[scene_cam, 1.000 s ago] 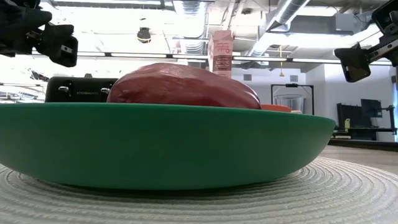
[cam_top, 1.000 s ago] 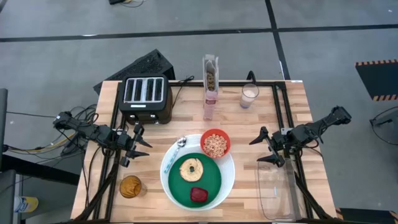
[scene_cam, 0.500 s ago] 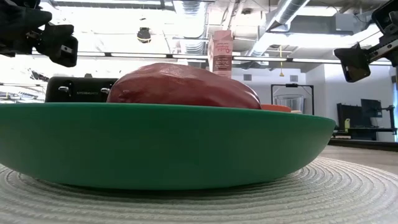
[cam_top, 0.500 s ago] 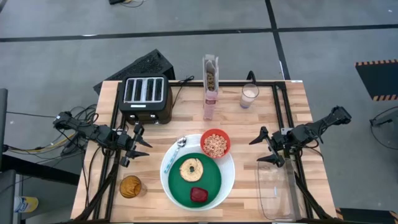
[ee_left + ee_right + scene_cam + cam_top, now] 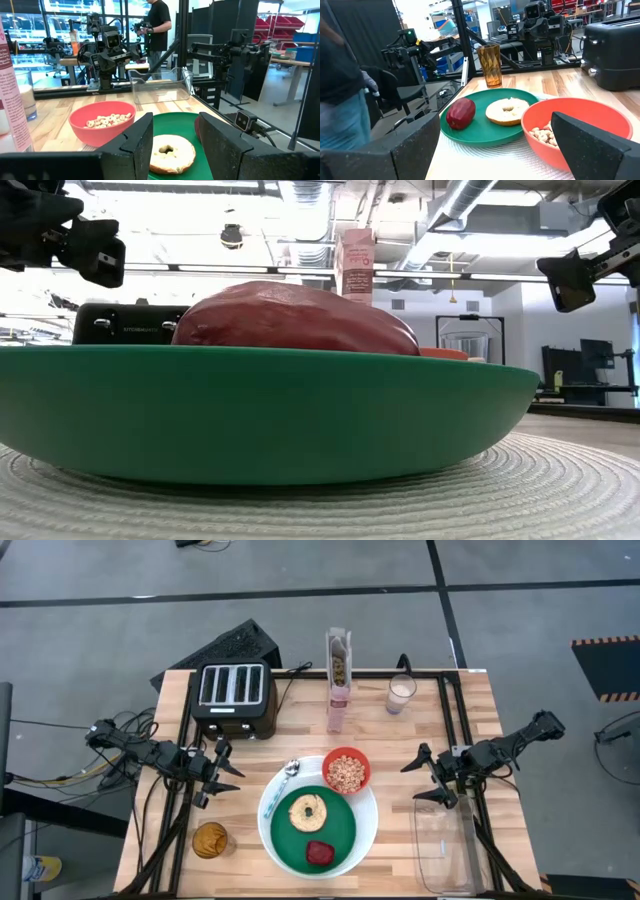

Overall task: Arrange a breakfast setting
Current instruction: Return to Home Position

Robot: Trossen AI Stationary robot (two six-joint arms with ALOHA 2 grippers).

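L end effector (image 5: pixel 232 780) spread, spoon (image 5: pixel 283 784) diag., scoop far

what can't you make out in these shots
Low view: the green plate fills the frame, hiding the bagel, spoon and nearly all of the red bowl.
Left wrist view: the cereal box is cut off by the picture's edge.
High view: the spoon is too small to show detail.
Right wrist view: the right gripper's own finger covers part of the red bowl.

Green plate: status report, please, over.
Left pincer open, right pincer open, both empty. Green plate holds bagel and apple. Nothing in the way.
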